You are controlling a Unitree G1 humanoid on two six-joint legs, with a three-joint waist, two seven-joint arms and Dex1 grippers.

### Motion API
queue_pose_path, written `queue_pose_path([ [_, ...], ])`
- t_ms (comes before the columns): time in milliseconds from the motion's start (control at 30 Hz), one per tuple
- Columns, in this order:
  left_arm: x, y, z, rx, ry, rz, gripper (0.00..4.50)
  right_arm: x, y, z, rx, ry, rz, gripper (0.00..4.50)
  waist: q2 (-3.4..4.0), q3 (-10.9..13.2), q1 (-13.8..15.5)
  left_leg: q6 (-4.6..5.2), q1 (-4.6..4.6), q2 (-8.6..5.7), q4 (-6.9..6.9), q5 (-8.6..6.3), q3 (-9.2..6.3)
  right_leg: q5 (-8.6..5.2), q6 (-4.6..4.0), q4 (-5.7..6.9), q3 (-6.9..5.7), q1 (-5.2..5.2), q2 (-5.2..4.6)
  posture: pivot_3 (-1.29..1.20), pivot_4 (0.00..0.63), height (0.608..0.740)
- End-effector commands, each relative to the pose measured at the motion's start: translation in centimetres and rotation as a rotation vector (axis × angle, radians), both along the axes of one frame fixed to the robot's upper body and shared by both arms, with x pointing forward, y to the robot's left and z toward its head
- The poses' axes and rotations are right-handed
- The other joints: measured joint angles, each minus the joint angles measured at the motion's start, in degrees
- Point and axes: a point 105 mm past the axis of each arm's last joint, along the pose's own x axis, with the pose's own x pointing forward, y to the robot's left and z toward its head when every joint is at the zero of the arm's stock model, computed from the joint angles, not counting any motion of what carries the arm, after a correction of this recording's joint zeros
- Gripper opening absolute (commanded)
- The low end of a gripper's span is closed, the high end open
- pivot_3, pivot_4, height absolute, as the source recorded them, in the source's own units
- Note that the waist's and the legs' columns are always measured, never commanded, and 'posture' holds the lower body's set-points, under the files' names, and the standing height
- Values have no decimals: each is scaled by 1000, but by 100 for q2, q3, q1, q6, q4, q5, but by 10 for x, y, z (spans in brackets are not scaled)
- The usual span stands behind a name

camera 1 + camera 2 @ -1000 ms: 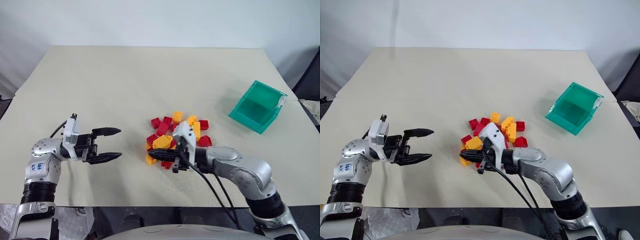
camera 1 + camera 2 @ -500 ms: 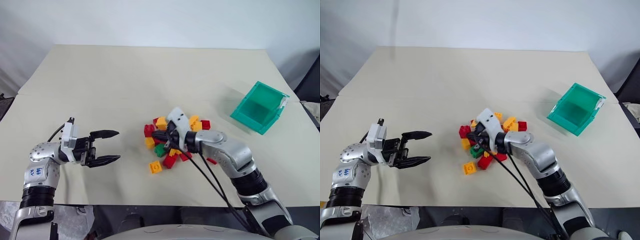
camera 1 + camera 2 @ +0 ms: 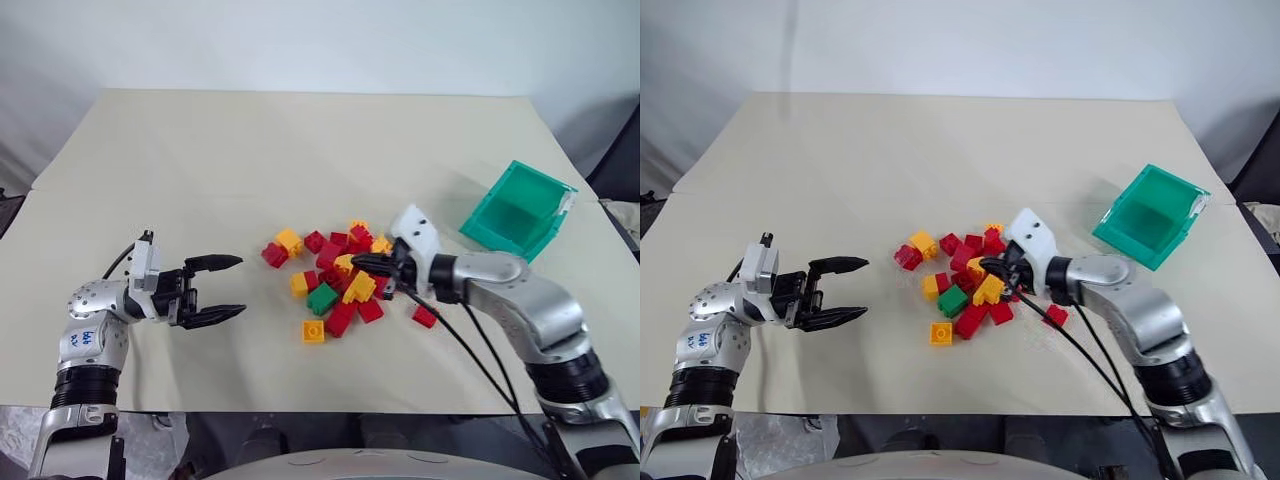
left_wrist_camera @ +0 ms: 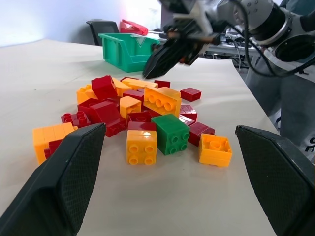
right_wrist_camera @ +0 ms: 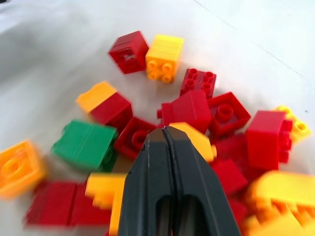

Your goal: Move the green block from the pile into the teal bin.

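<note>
Green block (image 3: 321, 298) sits exposed at the near edge of the pile (image 3: 335, 280), mid-table, resting on the table (image 3: 250, 180), nothing gripping it. Our right gripper (image 3: 362, 264) has its fingers pressed together and empty, tips over the pile's right side; our left gripper (image 3: 222, 290) is spread wide, empty, well left of the pile. Teal bin (image 3: 518, 212) stands near the right edge; its inside is plainly visible from above. Left wrist view shows the green block's studded side face (image 4: 170, 133); right wrist view blurs it, and our fingers (image 5: 172, 187) cover the nearest bricks.
</note>
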Motion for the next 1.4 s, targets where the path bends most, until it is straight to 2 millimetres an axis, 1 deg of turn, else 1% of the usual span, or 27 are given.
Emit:
queue_pose_path([
  [33,1,0,4,5,-26,-13,4500,-15,-12,22,11,-50,77,17,0,0,3,0,0,0,0,0,0,0,0,0,0,0,0,0,150,740],
  [67,1,0,4,5,-25,-14,4500,-19,-17,23,1,-47,90,184,0,0,4,0,0,0,0,0,0,0,0,0,0,0,0,0,150,740],
  [133,0,0,3,7,-24,-18,4500,-28,-32,27,-30,-30,116,594,0,0,7,0,0,1,0,0,0,0,0,0,0,0,1,0,150,740],
  [233,0,1,2,9,-25,-20,4500,-38,-52,31,-81,-20,120,1570,1,1,11,1,0,0,0,0,0,0,0,-2,1,1,1,0,150,740],
  [333,0,2,2,9,-26,-18,4500,-43,-69,31,-132,-8,91,2601,0,1,13,1,1,0,1,-1,1,1,1,-3,1,2,0,0,150,740],
  [367,-1,2,1,9,-24,-17,4500,-47,-76,30,-160,5,83,2875,0,0,12,1,2,0,1,-1,0,1,1,-2,1,2,0,0,150,740],
  [400,-1,3,1,10,-24,-17,4500,-50,-80,30,-178,14,80,3303,0,0,14,1,3,1,1,-1,0,1,1,-2,1,2,1,0,150,740],
  [433,-1,3,1,10,-23,-16,4500,-52,-83,29,-194,22,78,3553,0,1,10,1,2,1,1,-1,0,1,1,-2,2,2,1,0,150,740],
  [467,-2,3,1,9,-23,-15,4500,-55,-86,29,-212,30,76,3924,0,1,5,1,3,1,1,-1,0,1,1,-3,2,2,1,0,150,740],
  [500,-2,4,0,9,-23,-13,4500,-59,-85,28,-232,38,76,4275,0,0,6,1,4,1,1,-1,2,1,1,-2,3,2,1,0,150,740],
  [533,-2,4,0,9,-23,-11,4500,-62,-82,27,-241,46,80,4481,0,0,4,1,4,1,1,-1,3,1,2,-1,4,2,1,0,150,740],
  [600,-2,4,0,9,-24,-9,4500,-66,-77,27,-241,50,84,4481,0,0,1,0,7,2,1,0,3,1,1,-2,5,2,1,0,150,740],
  [733,-3,3,1,8,-26,-8,4500,-61,-43,26,-183,28,74,4481,0,0,-11,-3,13,3,5,1,2,0,0,-7,7,2,1,0,150,740],
  [833,-3,1,1,7,-26,-11,4500,-58,-26,24,-178,37,72,4481,0,0,0,-6,13,3,6,4,-3,-1,-2,-3,4,-1,-1,0,150,740],
  [933,-6,0,0,9,-20,-24,4500,-54,8,11,-214,129,116,4481,0,0,-14,-7,11,2,6,4,-4,-1,-3,0,4,-2,-7,0,150,740],
  [1000,-6,0,0,11,-20,-26,4500,-44,24,4,-255,163,111,4481,0,0,-35,-7,11,0,7,4,-3,-1,-2,3,6,-6,-12,0,150,740],
  [1100,-6,-1,1,12,-23,-28,4500,-32,39,0,-300,201,87,4481,1,0,-16,-7,4,2,6,5,-8,-4,-7,18,0,-11,-12,0,150,740],
  [1267,-9,2,0,14,-27,-14,4500,-22,60,-11,-393,283,36,4481,1,0,-15,-2,-5,-7,6,2,-4,-3,-6,20,-5,-13,-20,0,150,740],
  [1400,-13,1,-1,8,-31,-3,4500,-19,66,-20,-445,326,-16,4481,1,0,-26,8,-8,-5,6,-4,2,-3,-6,16,-16,-16,-22,0,150,740],
])
